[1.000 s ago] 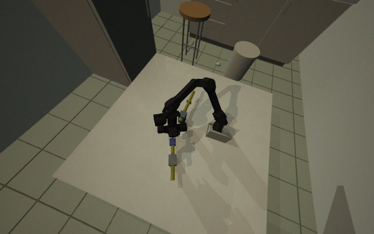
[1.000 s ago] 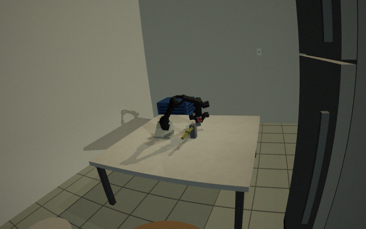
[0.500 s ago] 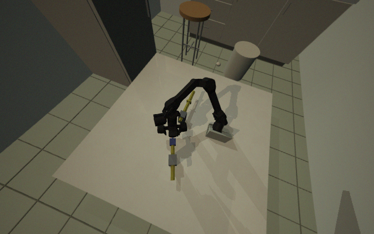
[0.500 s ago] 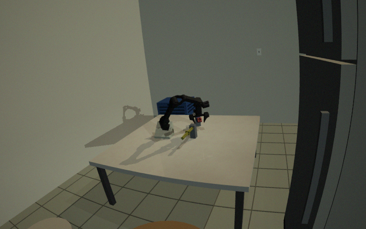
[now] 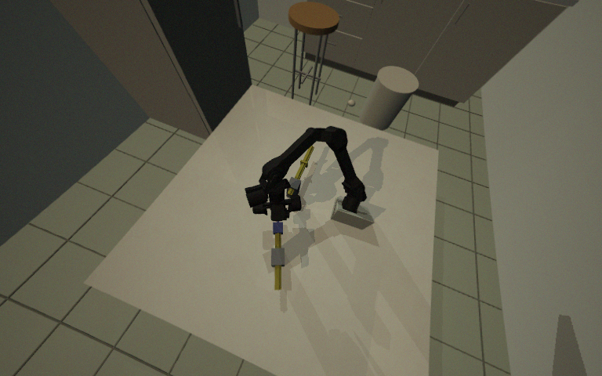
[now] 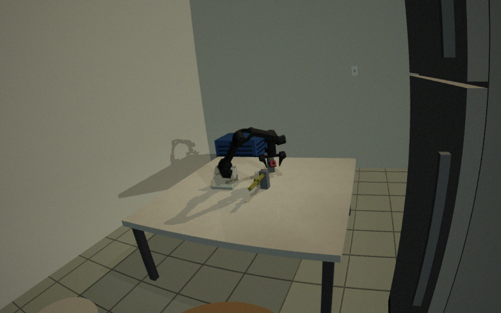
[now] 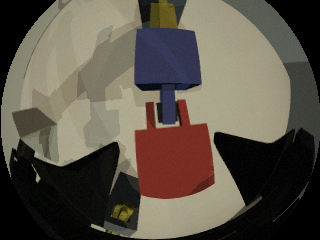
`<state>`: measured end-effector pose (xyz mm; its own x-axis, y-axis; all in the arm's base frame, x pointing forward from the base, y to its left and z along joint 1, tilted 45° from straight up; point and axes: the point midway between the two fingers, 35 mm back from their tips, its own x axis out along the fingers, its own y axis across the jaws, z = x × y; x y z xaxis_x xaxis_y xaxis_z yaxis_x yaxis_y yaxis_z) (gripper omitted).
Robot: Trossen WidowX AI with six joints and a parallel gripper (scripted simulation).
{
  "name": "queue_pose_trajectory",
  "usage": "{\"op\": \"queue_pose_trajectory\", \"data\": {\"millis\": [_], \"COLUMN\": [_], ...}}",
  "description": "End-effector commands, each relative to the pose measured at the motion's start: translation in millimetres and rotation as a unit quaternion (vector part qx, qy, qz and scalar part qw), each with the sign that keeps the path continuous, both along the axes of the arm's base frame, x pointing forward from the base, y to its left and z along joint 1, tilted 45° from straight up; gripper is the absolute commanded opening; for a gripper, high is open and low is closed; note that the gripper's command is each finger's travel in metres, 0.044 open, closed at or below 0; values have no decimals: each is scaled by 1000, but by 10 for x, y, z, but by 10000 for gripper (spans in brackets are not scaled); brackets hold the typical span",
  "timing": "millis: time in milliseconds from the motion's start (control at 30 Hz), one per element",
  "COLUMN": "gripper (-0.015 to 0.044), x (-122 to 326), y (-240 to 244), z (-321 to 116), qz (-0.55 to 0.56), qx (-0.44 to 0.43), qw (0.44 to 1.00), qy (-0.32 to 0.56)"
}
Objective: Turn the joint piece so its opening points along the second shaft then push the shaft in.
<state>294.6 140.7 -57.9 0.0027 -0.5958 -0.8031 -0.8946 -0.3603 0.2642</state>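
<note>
The red joint piece (image 6: 272, 163) (image 7: 175, 162) hangs by its hinges from the blue piece (image 5: 277, 227) (image 7: 167, 57) on the first yellow shaft (image 5: 277, 281) (image 7: 164, 15). A grey block (image 5: 277, 257) holds that shaft. The opening shows as a dark slot between the red piece's hinges in the wrist view. My gripper (image 5: 277, 209) (image 6: 272, 166) (image 7: 168, 143) is open, one finger on each side of the red piece, with gaps. The second yellow shaft (image 5: 300, 170) (image 6: 254, 183) (image 7: 122, 211) runs at an angle through its grey block (image 5: 295, 182) (image 6: 265, 181) (image 7: 125, 186), its end apart from the red piece. Exact alignment is unclear.
The arm's base (image 5: 350, 218) (image 6: 224, 185) stands on the table (image 5: 212, 247) (image 6: 295, 221) beside the two blocks. A small collar (image 5: 303, 163) sits on the second shaft, behind its block. A blue crate (image 6: 232, 146) is behind the arm. A stool (image 5: 313, 16) and a bin (image 5: 393, 95) stand past the table's edge.
</note>
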Motion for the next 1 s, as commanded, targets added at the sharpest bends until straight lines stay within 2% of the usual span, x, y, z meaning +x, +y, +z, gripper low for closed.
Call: {"op": "queue_pose_trajectory", "data": {"millis": [0,467,967], "gripper": [440,440,440], "x": [-16,-15,2], "y": [83,131,489], "z": [80,117,442], "qz": [17,15,-171], "qx": [-53,-54,-24], "qw": [998,998,965], "qy": [-20,-32,-199]}}
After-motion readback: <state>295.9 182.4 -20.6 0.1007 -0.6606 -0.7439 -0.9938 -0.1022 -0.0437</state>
